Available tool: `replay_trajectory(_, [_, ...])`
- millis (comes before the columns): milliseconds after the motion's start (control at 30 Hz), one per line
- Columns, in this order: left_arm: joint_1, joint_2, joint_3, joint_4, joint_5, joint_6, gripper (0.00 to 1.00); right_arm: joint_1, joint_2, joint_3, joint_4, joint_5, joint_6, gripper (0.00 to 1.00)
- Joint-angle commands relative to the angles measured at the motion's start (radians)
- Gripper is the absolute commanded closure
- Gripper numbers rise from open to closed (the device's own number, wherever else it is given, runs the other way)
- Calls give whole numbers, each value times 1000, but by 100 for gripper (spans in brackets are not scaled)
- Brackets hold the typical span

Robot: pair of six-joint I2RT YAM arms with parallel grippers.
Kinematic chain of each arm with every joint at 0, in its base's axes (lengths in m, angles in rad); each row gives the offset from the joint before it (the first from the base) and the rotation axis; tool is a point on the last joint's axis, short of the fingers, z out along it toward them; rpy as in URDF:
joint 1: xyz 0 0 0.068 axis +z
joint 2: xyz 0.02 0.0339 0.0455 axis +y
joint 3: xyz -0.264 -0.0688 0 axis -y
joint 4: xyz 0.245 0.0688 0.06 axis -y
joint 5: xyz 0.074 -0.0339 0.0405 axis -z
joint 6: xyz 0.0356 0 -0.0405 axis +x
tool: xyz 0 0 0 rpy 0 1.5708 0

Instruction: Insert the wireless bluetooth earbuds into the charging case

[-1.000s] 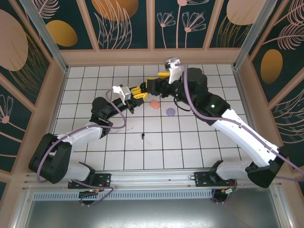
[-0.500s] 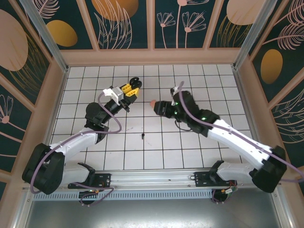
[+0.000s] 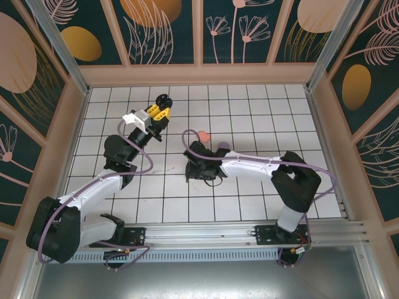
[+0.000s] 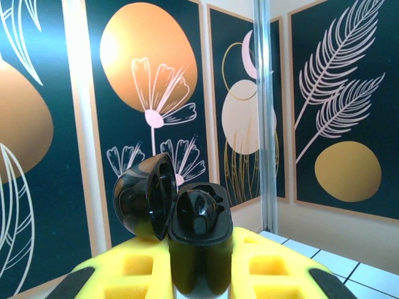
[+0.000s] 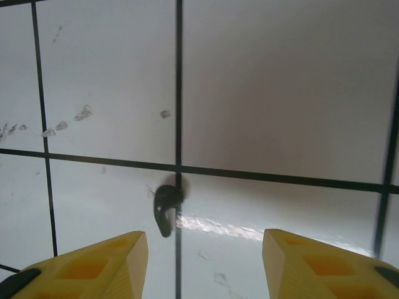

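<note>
My right pincer (image 5: pixel 202 249) had just swung down and hung spread over the black earbud (image 5: pixel 166 208), lying just ahead of my fingertips, while my left pincer (image 4: pixel 199 271) kept the open charging case (image 4: pixel 196 240) pinched aloft, so a pickup looked next.

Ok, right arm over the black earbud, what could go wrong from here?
The black earbud lies off-centre, nearer one finger of the right gripper; its jaws may flick it aside on closing.
It lies flat on the table, so the pinch may slip.
The left gripper holds the open charging case by its base; pushing a bud in could twist it.
</note>
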Motion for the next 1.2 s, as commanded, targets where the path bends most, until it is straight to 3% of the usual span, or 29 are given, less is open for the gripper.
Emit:
replay_trajectory(0, [11, -26, -14, 25, -14, -24, 100, 18, 52, 78, -50, 22, 34, 50])
replay_trajectory(467, [33, -45, -39, 60, -19, -37, 100, 62, 247, 227, -132, 29, 42, 59])
replay_trajectory(1167, [37, -52, -51, 65, 9, -37, 100, 56, 323, 237, -140, 46, 58, 70])
